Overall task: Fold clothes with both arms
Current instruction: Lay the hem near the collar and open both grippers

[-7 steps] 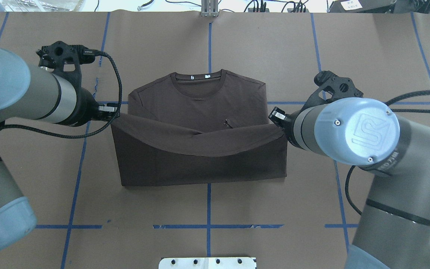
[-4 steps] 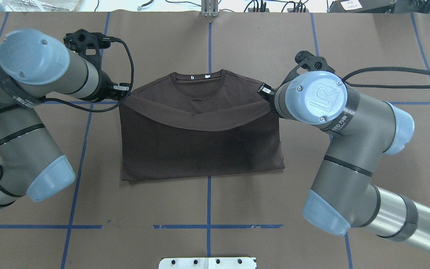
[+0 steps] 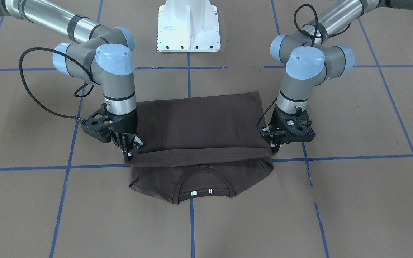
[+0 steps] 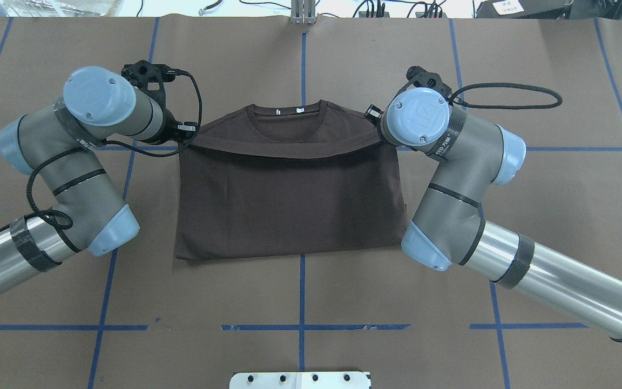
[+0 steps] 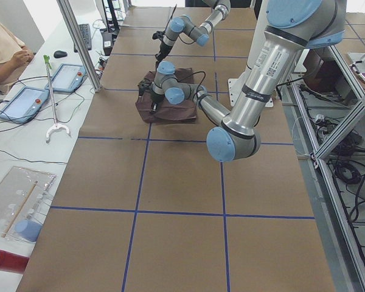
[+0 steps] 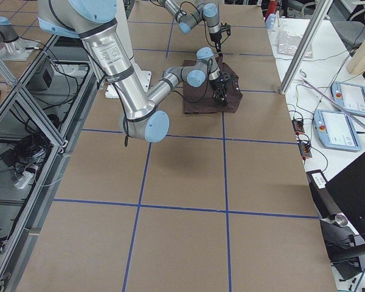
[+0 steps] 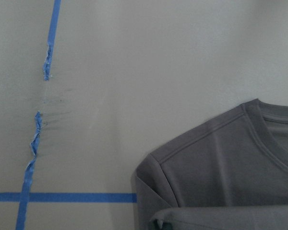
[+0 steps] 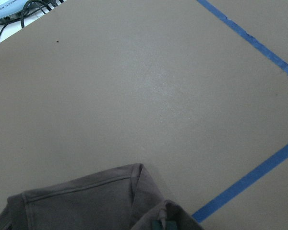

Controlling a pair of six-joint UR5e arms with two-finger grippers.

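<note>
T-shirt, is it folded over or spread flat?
Folded over: left tool and right tool hold the T-shirt hem doubled just short of the collar.

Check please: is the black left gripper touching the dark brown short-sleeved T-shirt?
Touching. The front-facing view shows the black left gripper pinching the raised hem corner of the dark brown short-sleeved T-shirt.

In the overhead view you get bare brown table [image 4: 235,59] above the T-shirt [image 4: 289,200] collar and across the lower half. The left arm [image 4: 81,183] blocks centre-left and the right arm [image 4: 451,189] centre-right, both wrists close against the shirt's upper corners. The white base [image 4: 300,380] sits bottom centre.
</note>
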